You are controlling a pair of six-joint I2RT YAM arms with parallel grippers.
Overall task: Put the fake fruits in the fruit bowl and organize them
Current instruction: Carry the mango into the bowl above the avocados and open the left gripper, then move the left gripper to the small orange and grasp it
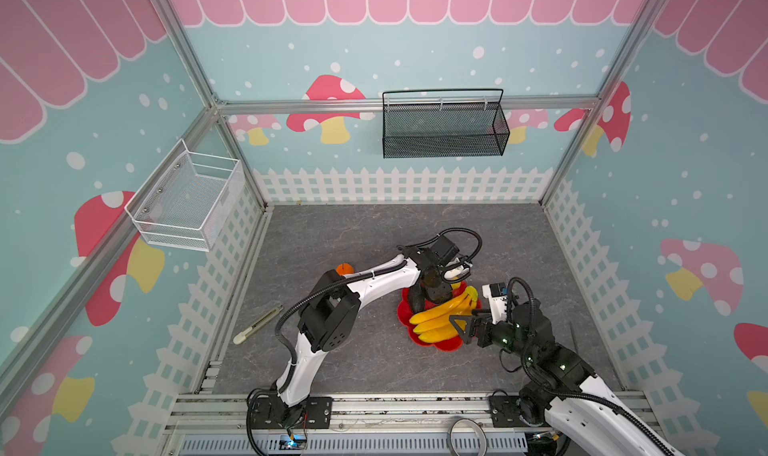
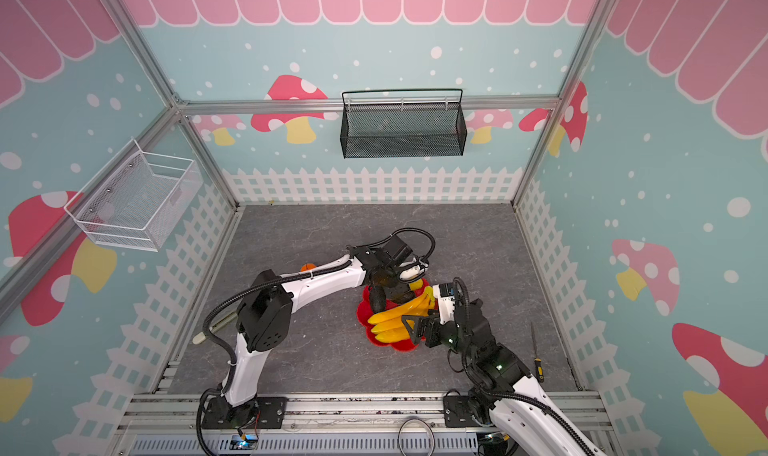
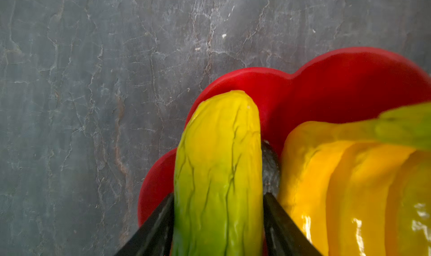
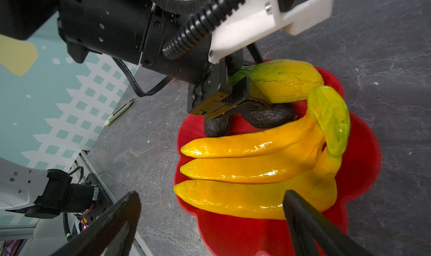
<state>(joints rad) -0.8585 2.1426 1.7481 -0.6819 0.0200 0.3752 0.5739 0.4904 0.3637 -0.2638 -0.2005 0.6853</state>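
Observation:
The red fruit bowl (image 1: 440, 344) (image 4: 363, 164) sits on the grey floor right of centre. In it lie the yellow banana bunch (image 1: 440, 312) (image 4: 251, 166) and two dark avocados (image 4: 268, 118) (image 4: 215, 126). The oblong green-yellow fruit (image 3: 219, 161) (image 4: 286, 80) rests at the bowl's far side, over an avocado. My left gripper (image 3: 218, 196) is opening around the fruit's green end, a finger against each flank. My right gripper (image 1: 459, 329) (image 4: 211, 196) hovers open over the bowl's near edge, beside the bananas, holding nothing. The small orange (image 1: 344, 268) lies on the floor behind the left arm.
A black mesh basket (image 1: 444, 126) hangs on the back wall and a white wire basket (image 1: 187, 202) on the left wall. A cream pen-like tool (image 1: 257, 319) lies near the left fence. A screwdriver (image 2: 536, 354) lies by the right fence.

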